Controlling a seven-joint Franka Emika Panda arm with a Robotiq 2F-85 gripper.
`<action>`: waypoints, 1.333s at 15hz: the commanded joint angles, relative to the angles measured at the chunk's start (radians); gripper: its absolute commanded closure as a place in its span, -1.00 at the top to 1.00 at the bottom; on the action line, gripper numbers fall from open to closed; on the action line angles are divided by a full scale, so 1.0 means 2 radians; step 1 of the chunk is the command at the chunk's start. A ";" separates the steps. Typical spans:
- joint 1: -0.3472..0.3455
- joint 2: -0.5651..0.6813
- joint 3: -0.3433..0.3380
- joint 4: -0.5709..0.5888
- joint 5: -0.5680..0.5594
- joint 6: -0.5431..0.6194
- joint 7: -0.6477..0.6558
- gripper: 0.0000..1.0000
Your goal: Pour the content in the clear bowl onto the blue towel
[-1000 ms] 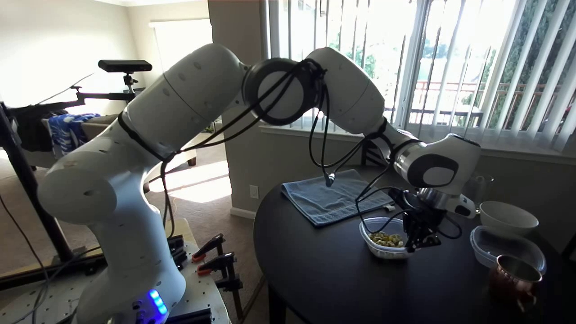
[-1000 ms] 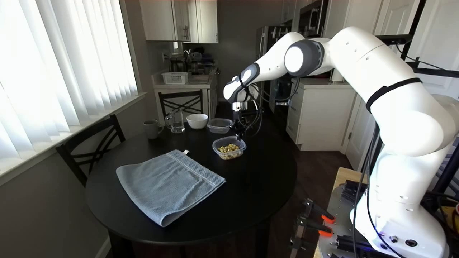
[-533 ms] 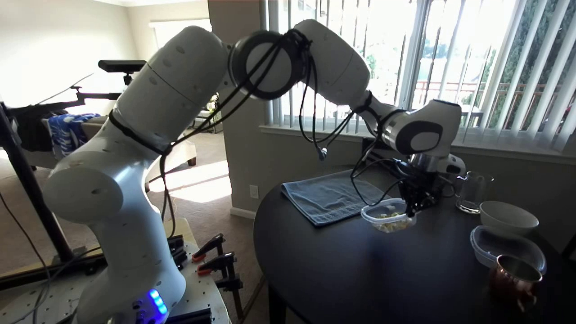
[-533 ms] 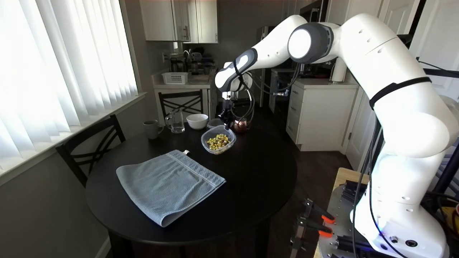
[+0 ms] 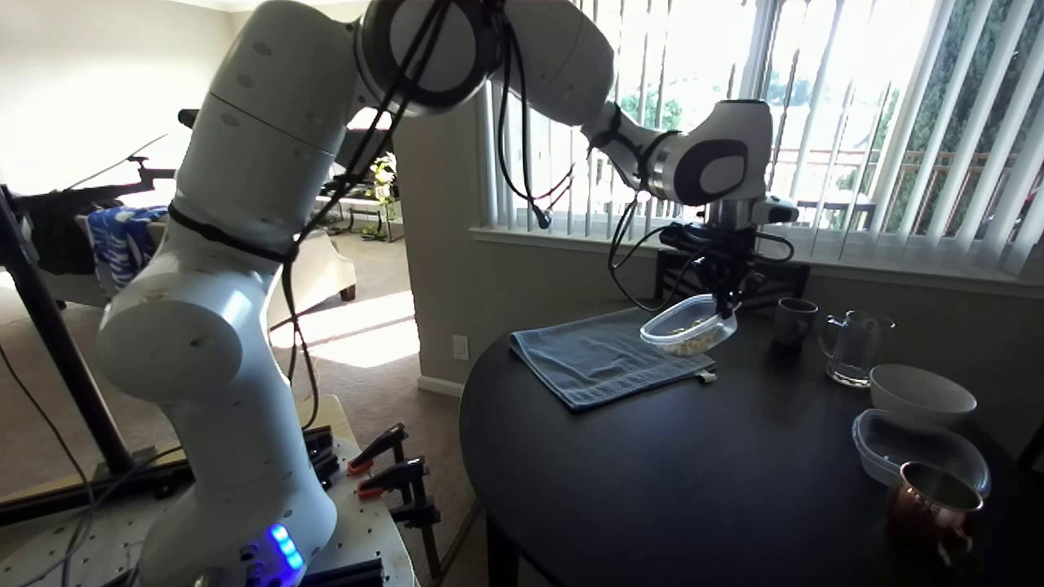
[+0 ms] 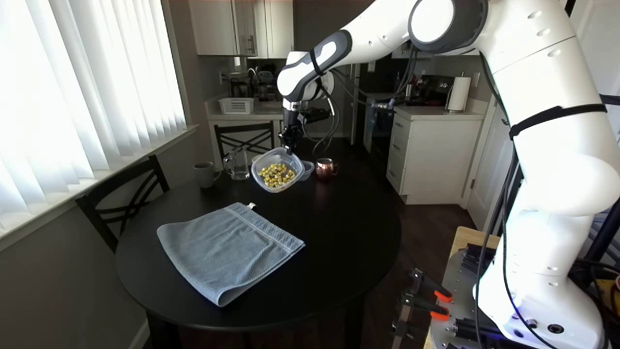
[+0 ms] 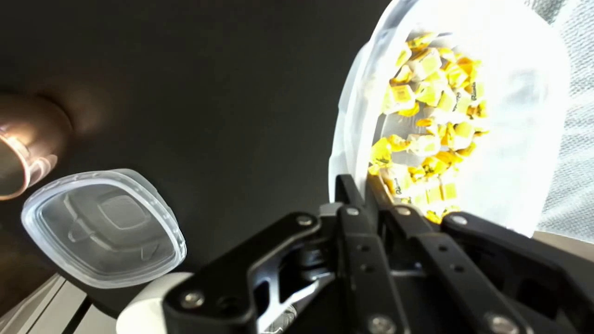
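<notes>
The clear bowl [image 5: 693, 304] hangs in the air, tilted, near the edge of the blue towel [image 5: 603, 355]. It also shows in an exterior view [image 6: 277, 156] and the wrist view [image 7: 522, 130]. The content, yellow and whitish wrapped bits, lies inside it [image 6: 276, 175], [image 7: 438, 102]. My gripper [image 5: 724, 310], [image 6: 289, 148] is shut on the bowl's rim, one finger inside and one outside, seen in the wrist view [image 7: 364, 185]. The towel lies flat on the dark table in both exterior views [image 6: 227, 249]; part of it shows beyond the bowl in the wrist view [image 7: 580, 116].
A second clear container [image 5: 922, 452], a white bowl [image 5: 922, 391], a copper mug [image 5: 934, 505], a glass mug [image 5: 855, 349] and a grey mug [image 5: 793, 322] stand on the round table. A chair [image 6: 131, 198] stands by the window.
The bowl has risen off the table with my gripper and moved up and left in both exterior views. It has become more tilted. The content has stayed inside.
</notes>
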 commanded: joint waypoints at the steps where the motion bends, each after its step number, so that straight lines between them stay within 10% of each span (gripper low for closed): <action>1: 0.021 -0.023 -0.010 -0.031 -0.030 0.030 0.012 -0.90; 11: 0.109 0.059 -0.037 0.075 -0.109 0.045 0.150 -0.90; 20: 0.165 0.147 -0.145 0.113 -0.213 0.141 0.286 -0.90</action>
